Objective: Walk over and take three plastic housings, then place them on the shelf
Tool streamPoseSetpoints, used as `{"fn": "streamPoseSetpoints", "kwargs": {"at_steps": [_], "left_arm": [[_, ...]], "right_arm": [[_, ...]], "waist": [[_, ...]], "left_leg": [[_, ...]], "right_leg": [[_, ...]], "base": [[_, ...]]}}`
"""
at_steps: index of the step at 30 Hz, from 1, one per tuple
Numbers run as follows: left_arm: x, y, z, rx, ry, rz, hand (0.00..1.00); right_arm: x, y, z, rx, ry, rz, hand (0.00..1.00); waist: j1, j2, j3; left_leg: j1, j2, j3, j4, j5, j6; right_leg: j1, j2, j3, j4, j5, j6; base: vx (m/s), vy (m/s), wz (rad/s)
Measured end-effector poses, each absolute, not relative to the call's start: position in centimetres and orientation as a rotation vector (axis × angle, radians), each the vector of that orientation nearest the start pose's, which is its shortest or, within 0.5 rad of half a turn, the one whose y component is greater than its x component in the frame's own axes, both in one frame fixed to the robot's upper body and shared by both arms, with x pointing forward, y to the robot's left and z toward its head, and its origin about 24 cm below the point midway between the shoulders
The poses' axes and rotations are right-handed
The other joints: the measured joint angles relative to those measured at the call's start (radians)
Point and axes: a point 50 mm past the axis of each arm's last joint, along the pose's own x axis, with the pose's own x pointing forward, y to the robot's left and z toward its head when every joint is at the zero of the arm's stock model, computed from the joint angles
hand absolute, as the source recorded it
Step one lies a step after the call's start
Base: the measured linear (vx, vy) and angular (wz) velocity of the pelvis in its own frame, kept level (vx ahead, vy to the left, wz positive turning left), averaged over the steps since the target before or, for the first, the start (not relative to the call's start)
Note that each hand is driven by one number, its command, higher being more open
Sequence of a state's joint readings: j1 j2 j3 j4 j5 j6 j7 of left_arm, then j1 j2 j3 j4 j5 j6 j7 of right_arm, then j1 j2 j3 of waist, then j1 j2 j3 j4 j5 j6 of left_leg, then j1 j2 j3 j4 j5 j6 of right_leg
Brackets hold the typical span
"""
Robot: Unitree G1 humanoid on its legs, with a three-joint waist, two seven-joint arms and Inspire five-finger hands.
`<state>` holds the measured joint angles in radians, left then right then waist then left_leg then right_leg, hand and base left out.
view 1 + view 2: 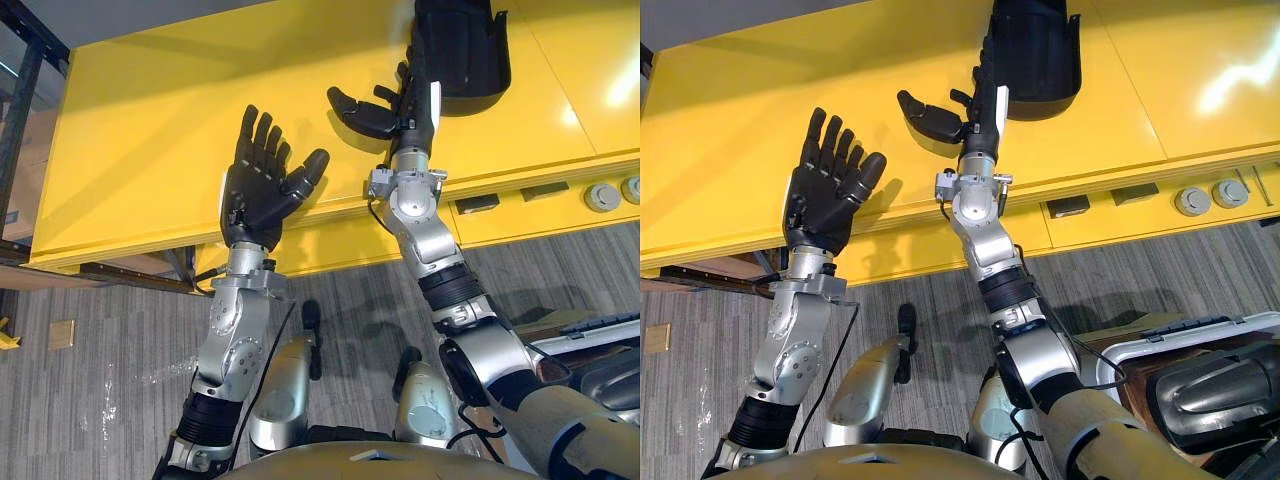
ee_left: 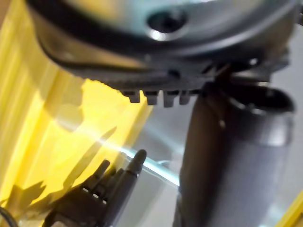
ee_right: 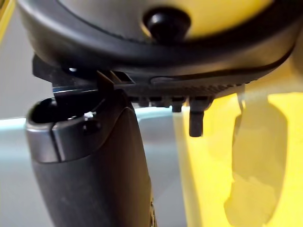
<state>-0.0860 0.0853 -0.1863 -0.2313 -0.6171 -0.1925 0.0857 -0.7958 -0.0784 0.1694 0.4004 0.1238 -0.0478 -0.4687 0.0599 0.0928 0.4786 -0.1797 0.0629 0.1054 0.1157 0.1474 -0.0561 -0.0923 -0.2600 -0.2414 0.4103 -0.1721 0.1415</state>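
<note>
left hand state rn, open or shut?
Open. The left hand has straight, spread fingers with the thumb out and nothing between them, palm raised over the front edge of the yellow table.

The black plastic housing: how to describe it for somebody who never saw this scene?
Find the big yellow table top. At its far side, the right hand lays straight fingers along a black plastic housing. It is a dark hollow shell with raised walls, amid flat bare yellow.
</note>
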Motion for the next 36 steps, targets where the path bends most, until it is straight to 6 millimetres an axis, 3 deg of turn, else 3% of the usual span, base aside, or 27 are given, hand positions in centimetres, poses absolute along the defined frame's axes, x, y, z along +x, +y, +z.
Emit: {"fn": "streamPoseSetpoints", "kwargs": {"at_steps": [16,25,36], "left_arm": [[25.1,12.3,12.0,-0.584,-0.364,-0.169,1.00],[24.5,12.4,10.5,-0.574,-0.295,-0.156,1.00],[24.1,11.9,10.1,-0.569,-0.273,-0.190,1.00]], "right_arm": [[35.8,-9.5,18.2,0.028,-0.388,-0.142,1.00],[35.4,-10.2,17.1,0.035,-0.364,-0.142,1.00],[35.0,-11.0,15.9,0.000,-0.331,-0.177,1.00]], "waist": [[-0.016,-0.004,0.000],[-0.020,-0.008,-0.002],[-0.032,-0.039,-0.026]], "left_leg": [[0.067,-0.014,0.016,-0.089,0.029,0.012],[0.108,-0.020,0.023,-0.122,0.036,0.016],[0.119,-0.023,0.026,-0.137,0.038,0.018]], "right_leg": [[0.049,-0.001,0.001,-0.066,0.029,0.011],[0.094,-0.001,-0.003,-0.101,0.041,0.019],[0.113,0.002,-0.006,-0.134,0.055,0.023]], "base": [[0.00,-0.001,-0.02],[0.00,-0.001,0.00],[0.00,0.000,0.00]]}}
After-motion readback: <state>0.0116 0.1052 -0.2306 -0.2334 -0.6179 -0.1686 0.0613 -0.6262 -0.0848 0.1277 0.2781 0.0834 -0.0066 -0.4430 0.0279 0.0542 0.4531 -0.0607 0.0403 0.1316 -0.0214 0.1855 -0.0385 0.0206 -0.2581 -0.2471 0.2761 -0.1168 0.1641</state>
